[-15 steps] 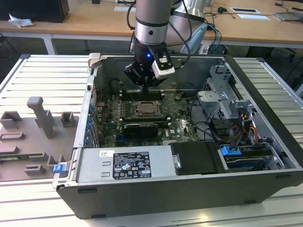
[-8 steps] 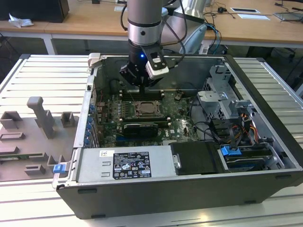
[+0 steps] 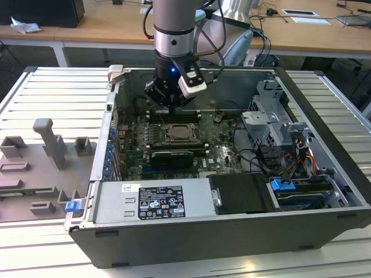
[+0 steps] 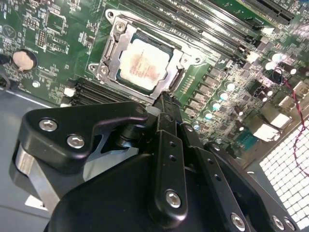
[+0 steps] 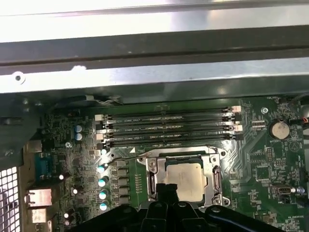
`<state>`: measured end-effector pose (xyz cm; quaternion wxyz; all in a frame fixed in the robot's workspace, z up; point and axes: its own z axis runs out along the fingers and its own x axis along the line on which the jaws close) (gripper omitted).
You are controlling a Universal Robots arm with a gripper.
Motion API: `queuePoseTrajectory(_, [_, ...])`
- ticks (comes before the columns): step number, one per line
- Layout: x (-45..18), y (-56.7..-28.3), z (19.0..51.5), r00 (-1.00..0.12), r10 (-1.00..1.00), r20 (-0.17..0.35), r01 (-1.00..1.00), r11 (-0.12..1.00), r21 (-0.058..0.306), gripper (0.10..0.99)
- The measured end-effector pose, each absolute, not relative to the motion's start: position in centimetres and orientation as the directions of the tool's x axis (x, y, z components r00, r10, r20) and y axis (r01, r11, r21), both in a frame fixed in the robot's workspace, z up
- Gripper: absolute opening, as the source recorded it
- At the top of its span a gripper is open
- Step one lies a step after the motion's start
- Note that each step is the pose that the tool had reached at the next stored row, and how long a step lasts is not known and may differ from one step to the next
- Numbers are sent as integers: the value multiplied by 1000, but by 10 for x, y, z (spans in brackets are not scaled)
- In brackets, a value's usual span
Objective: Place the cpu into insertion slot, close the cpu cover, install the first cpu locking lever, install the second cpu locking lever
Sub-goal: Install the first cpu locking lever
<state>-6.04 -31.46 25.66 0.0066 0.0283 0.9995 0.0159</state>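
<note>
Grey arm (image 3: 172, 26) upright, end effector (image 4: 165, 100) near cpu (image 4: 143, 63)

The cpu (image 4: 143, 64) is pale silver-beige with a rusty smear across its middle. The insertion slot (image 4: 112, 48) has a silvery rim and sits on a green circuit board (image 4: 53, 58) beside black memory slots (image 5: 166, 126) with white end clips. In the exterior view, the black gripper (image 3: 172, 103) hangs over a dark grey case (image 3: 232, 249) on a pale grey striped table (image 3: 46, 92), and a blue clip (image 3: 283, 186) sits lower right in the frame.
</note>
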Motion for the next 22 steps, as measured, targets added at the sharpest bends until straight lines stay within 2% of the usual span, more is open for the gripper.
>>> queuePoseTrajectory(22, [-113, -308, 255, -1000, 13, -14, 12, 999, 50, 106])
